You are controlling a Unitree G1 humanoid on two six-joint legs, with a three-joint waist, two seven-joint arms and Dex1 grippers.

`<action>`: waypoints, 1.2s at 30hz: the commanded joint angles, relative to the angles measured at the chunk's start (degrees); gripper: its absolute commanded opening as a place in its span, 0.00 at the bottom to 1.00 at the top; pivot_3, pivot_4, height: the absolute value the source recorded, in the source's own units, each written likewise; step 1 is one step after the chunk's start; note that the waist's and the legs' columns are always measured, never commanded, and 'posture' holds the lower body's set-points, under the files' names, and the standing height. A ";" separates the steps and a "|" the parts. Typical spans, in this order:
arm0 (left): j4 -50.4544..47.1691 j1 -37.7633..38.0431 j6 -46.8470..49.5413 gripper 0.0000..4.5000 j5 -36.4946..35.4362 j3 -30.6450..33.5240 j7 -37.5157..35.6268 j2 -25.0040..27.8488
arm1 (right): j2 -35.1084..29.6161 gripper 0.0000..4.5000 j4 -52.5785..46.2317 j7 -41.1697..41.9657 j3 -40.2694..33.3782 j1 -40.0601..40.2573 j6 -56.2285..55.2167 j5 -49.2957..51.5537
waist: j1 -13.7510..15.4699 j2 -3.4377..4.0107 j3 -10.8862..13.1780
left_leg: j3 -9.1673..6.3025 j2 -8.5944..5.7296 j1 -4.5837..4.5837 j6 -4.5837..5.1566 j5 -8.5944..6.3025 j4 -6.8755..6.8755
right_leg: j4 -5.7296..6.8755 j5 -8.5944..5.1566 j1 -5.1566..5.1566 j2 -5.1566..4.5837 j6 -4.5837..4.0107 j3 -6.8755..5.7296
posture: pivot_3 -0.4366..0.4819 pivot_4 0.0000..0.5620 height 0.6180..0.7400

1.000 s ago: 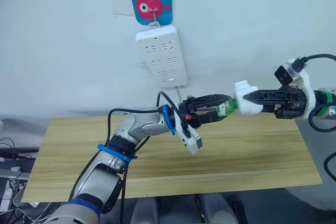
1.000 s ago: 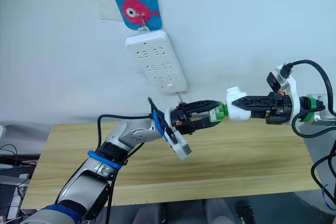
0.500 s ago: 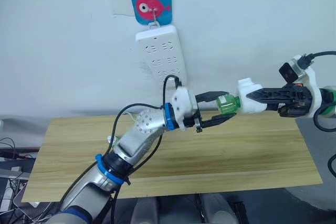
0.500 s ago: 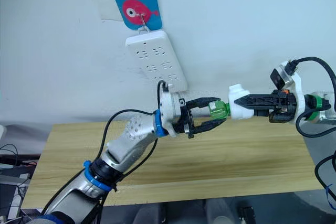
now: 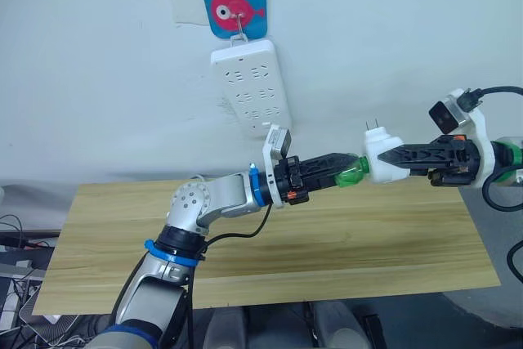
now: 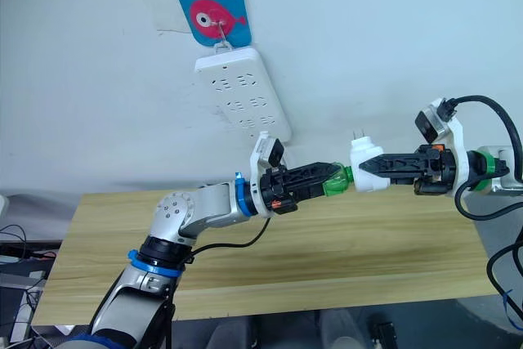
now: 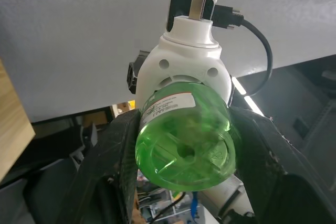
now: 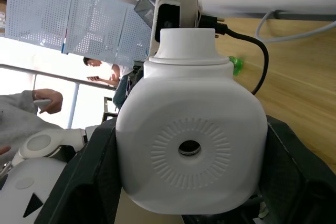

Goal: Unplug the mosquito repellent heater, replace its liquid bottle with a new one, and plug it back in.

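The mosquito repellent heater (image 5: 380, 157), a white rounded unit with two prongs pointing up, hangs in the air above the table's right half. My right gripper (image 5: 394, 158) is shut on it, its black fingers (image 8: 294, 174) pressed against both sides. A green liquid bottle (image 5: 352, 174) sticks out of the heater toward the left, its neck inside the heater body. My left gripper (image 5: 343, 171) is shut on this bottle, with fingers (image 7: 113, 171) on both sides of its round base (image 7: 184, 140). The heater is unplugged.
A long white power strip (image 5: 252, 87) hangs on the wall from a blue hook plate with a red fish (image 5: 235, 4). Below lies the wooden table (image 5: 368, 243). A small green object (image 8: 236, 65) sits on the wood. A person (image 8: 100, 74) stands far behind.
A moment ago my left gripper stood open around the green bottle; it has rolled at the wrist and shut on it. The heater's prongs now show on top.
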 commanded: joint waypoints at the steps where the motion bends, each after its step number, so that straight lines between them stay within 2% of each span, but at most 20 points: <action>1: -0.64 0.21 1.52 0.50 -2.03 5.89 1.29 -1.78 | -2.22 0.66 -1.18 1.36 -0.82 0.61 1.00 1.30 | 0.02 0.00 0.00 | 0.01 0.00 0.00 0.00 0.00 0.01 | 0.00 0.00 0.00 0.00 0.00 0.01 | 0.26 0.39 1.00; 11: -1.36 0.07 3.08 0.50 -2.03 7.06 4.34 -2.90 | -1.26 0.66 -1.52 0.81 -0.65 0.40 1.00 1.71 | 0.06 0.00 0.00 | 0.08 0.00 0.01 -0.01 0.00 0.01 | -0.03 0.00 0.00 0.00 0.00 0.08 | 0.26 0.39 1.00; 26: -2.89 2.88 7.28 0.50 -2.03 8.87 2.44 1.26 | -6.03 0.66 4.74 5.45 1.69 -2.89 1.00 0.26 | 0.09 -0.01 0.01 | 0.13 0.00 0.00 -0.01 0.00 -0.07 | -0.16 0.00 0.00 0.00 0.00 0.10 | 0.26 0.41 1.00; 30: -4.17 4.20 8.12 0.50 -2.03 9.63 1.33 2.76 | -6.11 0.66 7.47 6.67 0.99 -3.10 0.08 -8.13 | 0.13 -0.02 0.01 | 0.12 0.01 0.00 -0.01 0.00 -0.11 | -0.24 0.00 0.01 0.00 0.00 0.09 | 0.27 0.41 1.00; 33: -5.88 5.50 7.97 0.50 -2.03 9.81 1.07 3.63 | -5.66 0.66 5.59 7.18 2.83 -0.04 -6.82 -19.19 | 0.23 -0.03 0.02 | 0.14 0.02 0.00 -0.01 0.00 -0.14 | -0.28 0.00 0.01 -0.01 0.00 0.11 | 0.28 0.43 1.00; 36: -7.10 6.48 7.46 0.50 -2.03 10.10 1.11 4.01 | -6.43 0.66 2.30 4.94 12.44 4.36 -18.21 -37.58 | 0.35 -0.03 0.02 | 0.14 0.02 0.00 -0.01 0.00 -0.13 | -0.29 0.00 0.01 -0.02 0.00 0.10 | 0.29 0.44 1.00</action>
